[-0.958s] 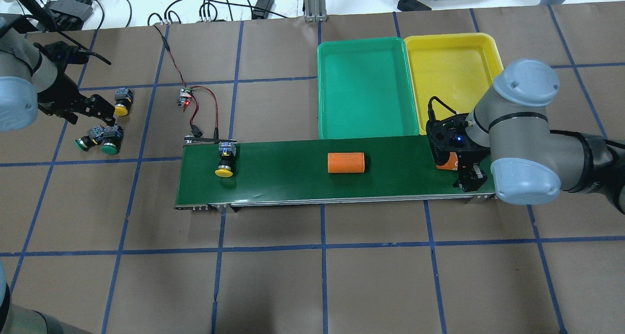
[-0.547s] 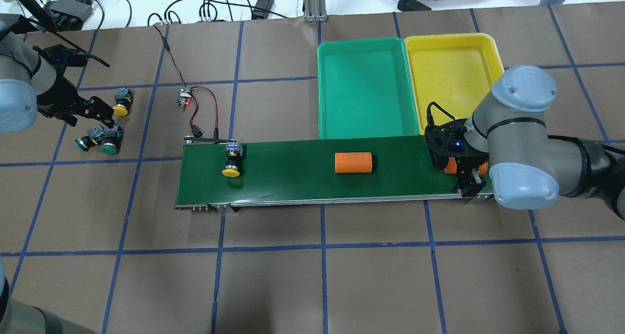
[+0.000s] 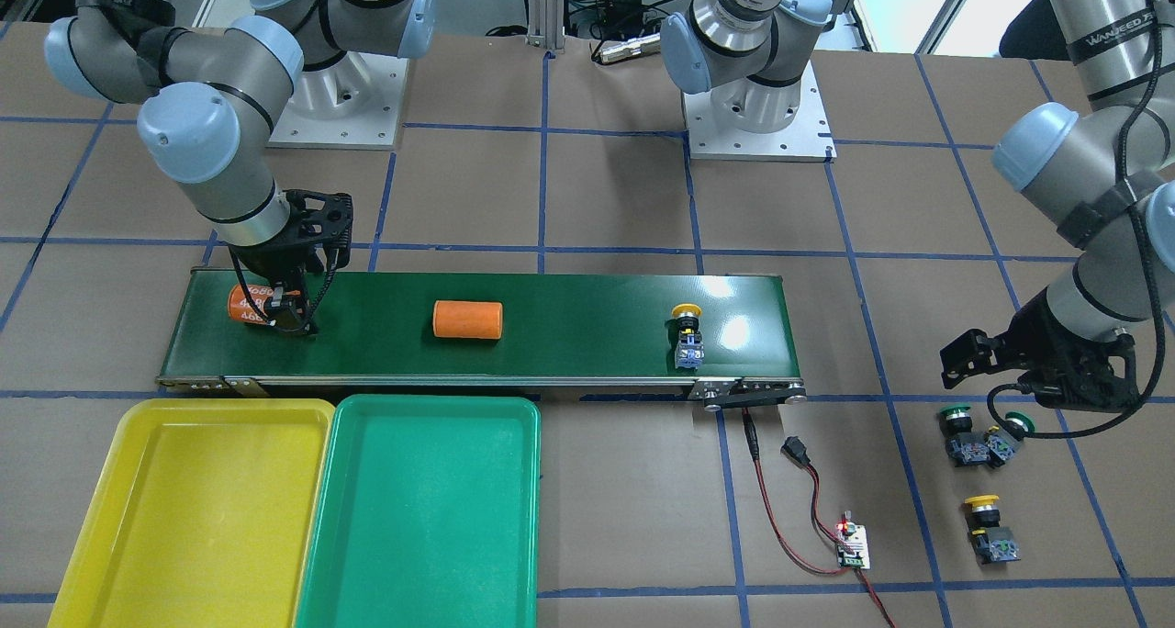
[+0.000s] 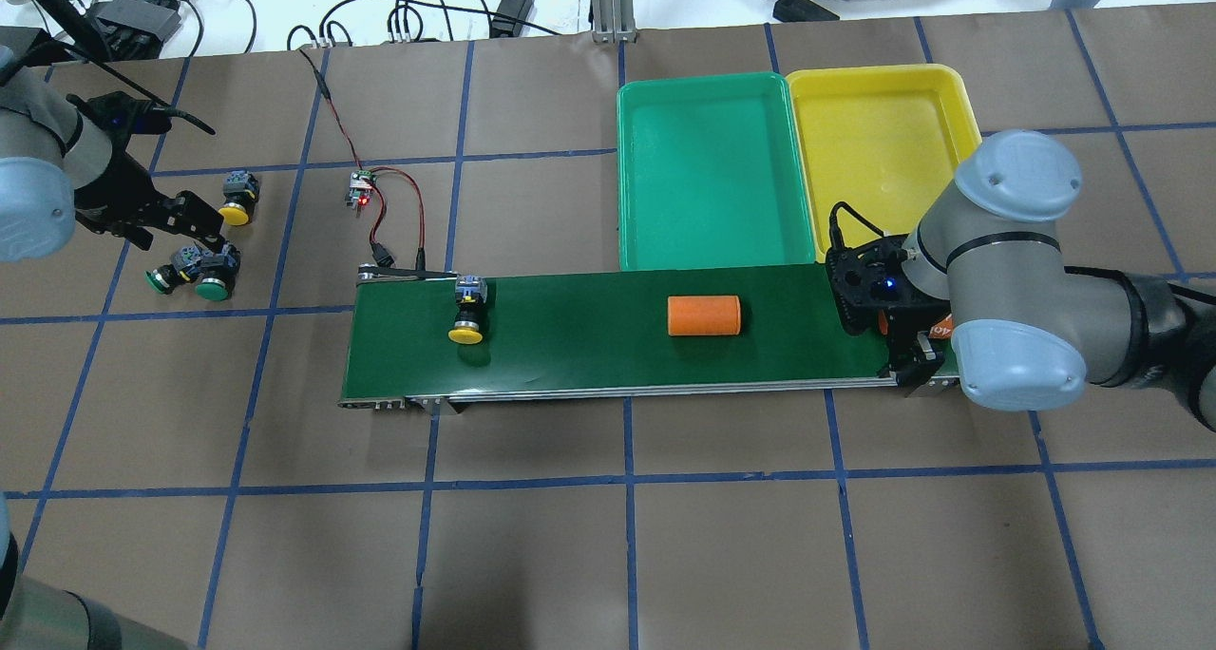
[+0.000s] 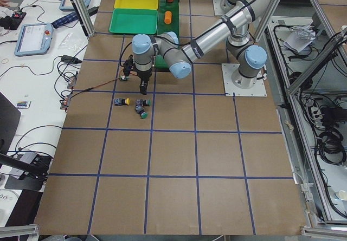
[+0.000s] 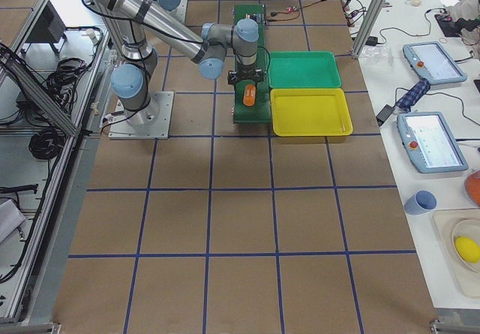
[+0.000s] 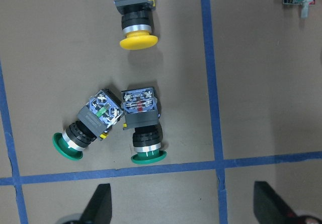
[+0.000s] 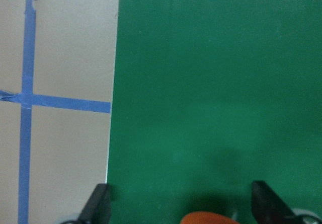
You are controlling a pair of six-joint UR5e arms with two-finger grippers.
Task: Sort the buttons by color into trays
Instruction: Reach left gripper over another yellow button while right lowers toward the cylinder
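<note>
The big table (image 4: 532, 555) is covered in brown paper, with blue tape lines (image 4: 760, 475) making squares on it. Next to it stands a long white bench (image 6: 459, 191) with screen tablets (image 6: 431, 142) and a blue cup (image 6: 421, 202). Shiny metal posts (image 4: 613, 4) stand at the table's far edge.

Glossy plastic yellow tray (image 3: 184, 518) and green tray (image 3: 422, 518), smooth conveyor belt (image 3: 569, 334) (faint glare spots), matt brown paper table cover (image 3: 606, 196).

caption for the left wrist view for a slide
Open left gripper above two adjacent green buttons and a yellow button on the table.
</note>
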